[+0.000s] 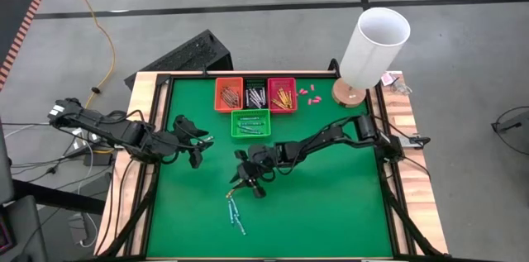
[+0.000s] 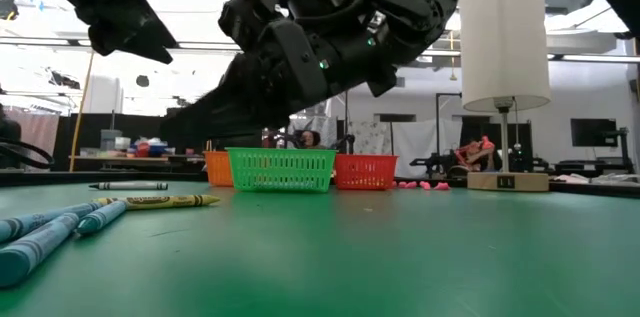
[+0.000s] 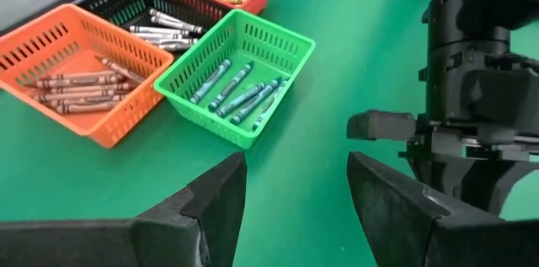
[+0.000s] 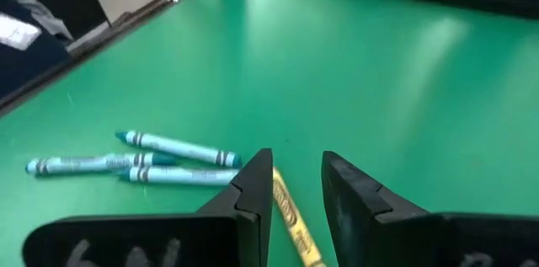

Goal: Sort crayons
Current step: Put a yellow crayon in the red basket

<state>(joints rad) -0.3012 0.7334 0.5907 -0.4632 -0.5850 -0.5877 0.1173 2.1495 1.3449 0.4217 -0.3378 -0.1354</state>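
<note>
Teal crayons [image 4: 173, 147] lie beside the right tool [image 4: 296, 184], whose part-spread fingers straddle a yellow crayon [image 4: 292, 212] on the mat.

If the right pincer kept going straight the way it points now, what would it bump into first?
Most likely the yellow crayon lying on the green table: the right pincer, its fingers apart, points down at it, the crayon showing in the gap. The three blue crayons lie off to one side. Depth is hard to judge.
</note>
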